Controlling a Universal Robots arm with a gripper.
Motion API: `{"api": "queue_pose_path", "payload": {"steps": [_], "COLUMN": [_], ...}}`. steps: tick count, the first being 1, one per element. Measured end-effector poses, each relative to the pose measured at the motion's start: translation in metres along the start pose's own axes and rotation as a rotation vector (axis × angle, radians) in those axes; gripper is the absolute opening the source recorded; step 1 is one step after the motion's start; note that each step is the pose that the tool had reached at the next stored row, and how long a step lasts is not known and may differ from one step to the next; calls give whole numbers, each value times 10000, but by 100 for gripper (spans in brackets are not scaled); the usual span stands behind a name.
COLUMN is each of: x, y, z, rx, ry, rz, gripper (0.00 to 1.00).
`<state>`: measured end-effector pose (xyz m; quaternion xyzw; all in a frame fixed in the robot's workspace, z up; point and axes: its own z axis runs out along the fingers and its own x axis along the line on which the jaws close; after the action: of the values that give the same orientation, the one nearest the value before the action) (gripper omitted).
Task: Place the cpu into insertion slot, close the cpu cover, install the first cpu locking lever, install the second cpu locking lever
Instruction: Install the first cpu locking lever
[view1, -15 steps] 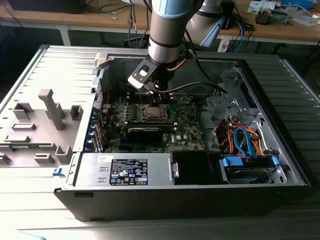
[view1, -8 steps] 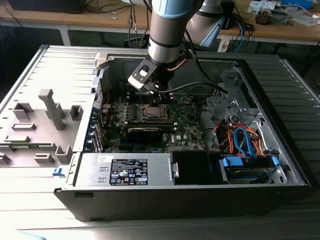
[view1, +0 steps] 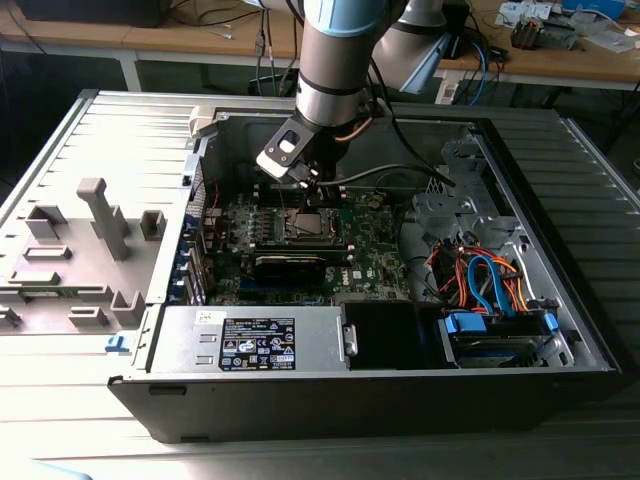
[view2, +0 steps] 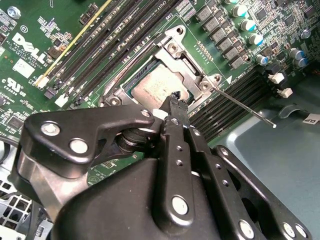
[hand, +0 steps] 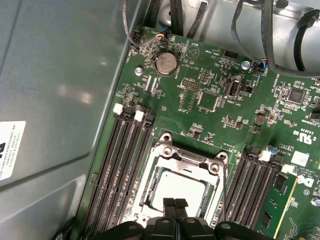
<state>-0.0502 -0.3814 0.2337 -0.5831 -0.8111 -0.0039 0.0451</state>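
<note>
The cpu lies flat in the insertion slot, its silvery face showing through the cut-out of the cpu cover. The cover lies down around the chip. My gripper hangs right over the socket's edge with its black fingertips pressed together, shut, and nothing shows between them. In the exterior view the gripper sits just above the socket on the green board. One thin locking lever sticks out sideways from the socket's corner.
Black memory slots flank the socket on both sides. Black cables cross above the board near the case wall. A power supply and a drive cage with coloured wires fill the case's front.
</note>
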Motion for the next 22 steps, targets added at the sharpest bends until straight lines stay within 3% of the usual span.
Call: {"api": "queue_pose_path", "payload": {"steps": [22], "x": [0], "y": [0], "z": [0], "rx": [13], "ry": [-7], "rz": [-164], "gripper": [11]}}
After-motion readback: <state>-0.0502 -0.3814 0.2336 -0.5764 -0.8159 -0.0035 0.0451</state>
